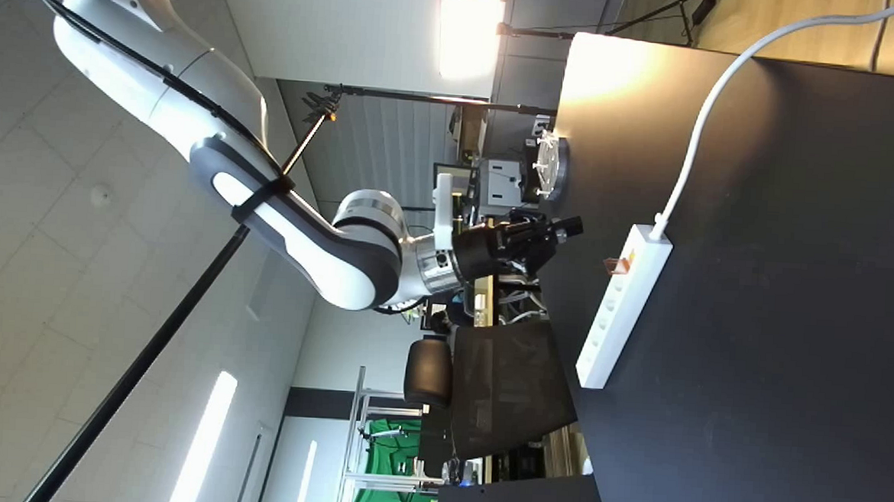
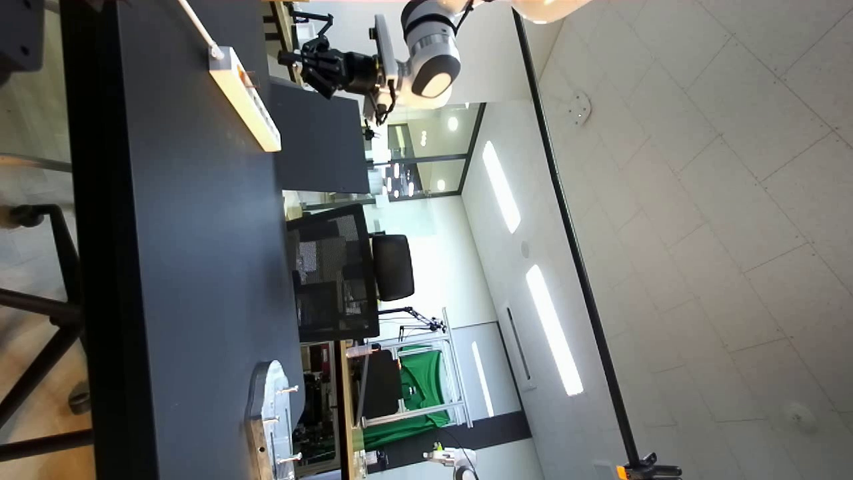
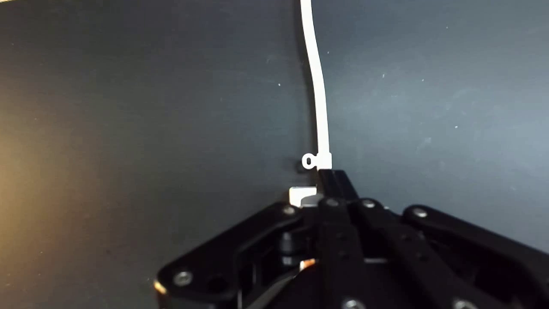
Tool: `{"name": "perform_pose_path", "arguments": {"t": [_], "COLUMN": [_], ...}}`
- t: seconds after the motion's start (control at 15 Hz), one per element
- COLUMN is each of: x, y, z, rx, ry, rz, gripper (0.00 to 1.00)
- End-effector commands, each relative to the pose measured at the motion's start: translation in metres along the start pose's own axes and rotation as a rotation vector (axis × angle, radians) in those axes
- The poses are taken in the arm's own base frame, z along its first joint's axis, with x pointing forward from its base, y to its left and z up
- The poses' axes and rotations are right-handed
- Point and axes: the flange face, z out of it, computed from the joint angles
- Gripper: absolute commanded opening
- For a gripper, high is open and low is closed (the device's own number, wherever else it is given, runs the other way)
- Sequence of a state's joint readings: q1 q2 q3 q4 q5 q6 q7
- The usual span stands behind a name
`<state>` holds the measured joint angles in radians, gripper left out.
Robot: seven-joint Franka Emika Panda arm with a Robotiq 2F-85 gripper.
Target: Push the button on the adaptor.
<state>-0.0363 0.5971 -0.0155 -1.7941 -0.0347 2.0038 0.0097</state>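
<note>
The adaptor is a long white power strip (image 1: 618,313) with a row of sockets, lying on the black table. It also shows in an exterior view (image 2: 245,100). A small orange translucent piece (image 1: 616,266), the button or its raised cover, stands up near the cable end; I cannot tell which. It also shows in an exterior view (image 2: 249,79). My black gripper (image 1: 569,228) is shut and empty, its fingertips together, above the strip's cable end and apart from it. In the wrist view the fingers (image 3: 336,172) hide most of the strip; its white end (image 3: 301,195) and an orange bit (image 3: 307,263) show.
Both exterior views are turned sideways. A white cable (image 1: 698,130) runs from the strip across the table (image 1: 778,360); it also shows in the wrist view (image 3: 318,86). A board with pegs (image 2: 273,417) lies farther along the table. A black office chair (image 2: 336,273) stands beyond the edge.
</note>
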Motion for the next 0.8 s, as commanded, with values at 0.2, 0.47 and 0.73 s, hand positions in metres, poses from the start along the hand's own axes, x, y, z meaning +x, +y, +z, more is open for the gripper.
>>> {"name": "perform_pose_path", "arguments": {"t": [0.2,0.47,0.73], "x": [0.027,0.037,0.043], "y": [-0.001,-0.006,-0.012], "z": [0.029,0.046,0.049], "rx": [0.005,0.017,0.035], "ry": [-0.019,0.015,0.096], "rz": [-0.007,-0.010,-0.004], "gripper": [0.00,0.00,0.00]}}
